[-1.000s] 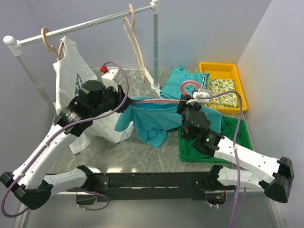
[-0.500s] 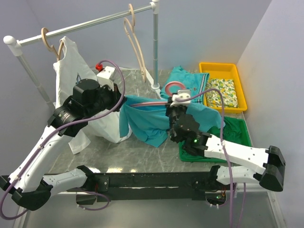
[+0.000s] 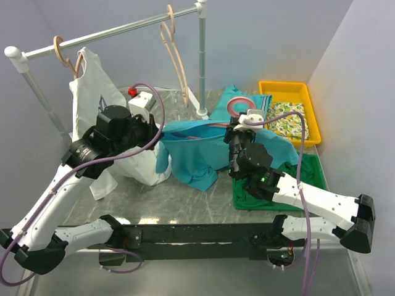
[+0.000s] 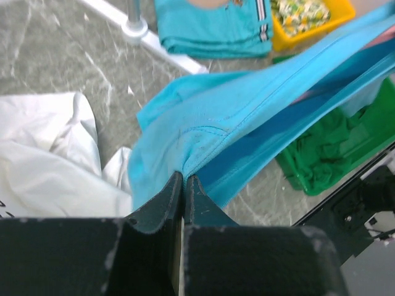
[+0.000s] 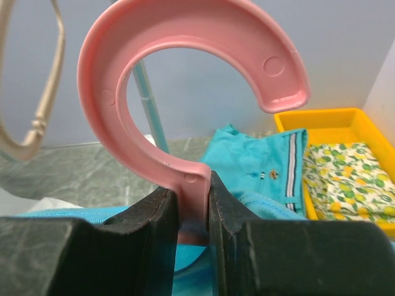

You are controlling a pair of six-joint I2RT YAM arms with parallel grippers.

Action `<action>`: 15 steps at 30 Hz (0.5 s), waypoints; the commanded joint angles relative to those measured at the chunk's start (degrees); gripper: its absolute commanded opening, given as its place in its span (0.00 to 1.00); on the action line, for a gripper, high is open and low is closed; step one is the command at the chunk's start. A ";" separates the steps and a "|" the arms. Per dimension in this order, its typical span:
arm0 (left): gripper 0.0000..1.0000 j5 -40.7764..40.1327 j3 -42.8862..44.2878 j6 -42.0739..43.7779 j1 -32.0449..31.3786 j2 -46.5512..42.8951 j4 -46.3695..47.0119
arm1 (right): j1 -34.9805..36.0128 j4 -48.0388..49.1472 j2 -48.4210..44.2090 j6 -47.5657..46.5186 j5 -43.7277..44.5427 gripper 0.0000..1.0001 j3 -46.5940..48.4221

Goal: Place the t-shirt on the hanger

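- Hanger (image 5: 197, 21): its neck is pinched between the right pincer's (image 5: 193, 197) fingers, with the hook curving up above them and the lower part hidden in fabric below.
- T-shirt (image 3: 197, 154): stretched between both pincers above the desk (image 3: 185, 206), the rest drooping below the right pincer.
- Left pincer (image 4: 183, 180): pressed together on a t-shirt seam, with cloth fanning out ahead of its tips.
- Teal garment (image 5: 259, 160): folded, lying beyond the right pincer, with a yellow tray (image 5: 345, 123) to its right.

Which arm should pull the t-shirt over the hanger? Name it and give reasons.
Left. The left pincer is shut on the t-shirt fabric, so it can draw the cloth along; the right pincer is clamped on the pink hanger at its neck, steadying it.
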 commanded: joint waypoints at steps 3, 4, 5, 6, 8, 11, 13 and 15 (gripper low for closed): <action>0.03 2.06 2.12 1.85 0.29 0.61 2.44 | 3.65 -3.22 0.47 4.41 -1.22 0.00 3.65; 0.02 3.89 4.48 1.93 0.20 1.05 2.44 | 3.83 -4.00 2.21 4.94 -0.43 0.00 4.87; 0.01 4.69 5.46 1.67 0.28 1.58 2.44 | 3.83 -5.84 3.27 5.47 0.19 0.00 5.58; 0.01 5.31 6.60 1.49 0.20 1.41 3.05 | 3.83 -5.94 4.15 5.30 1.85 0.00 6.54; 0.01 7.68 6.79 0.79 0.20 0.71 3.85 | 3.83 -2.98 6.09 2.50 2.47 0.00 6.64; 0.03 8.05 6.08 1.14 0.20 0.79 3.24 | 4.61 -4.09 6.36 3.18 0.73 0.00 8.92; 0.04 5.86 6.08 2.28 0.28 2.19 1.05 | 6.46 -2.79 5.23 2.66 -2.61 0.00 8.93; 0.05 5.06 6.08 3.07 0.20 2.72 0.07 | 7.16 -0.33 5.57 0.30 -1.84 0.00 9.19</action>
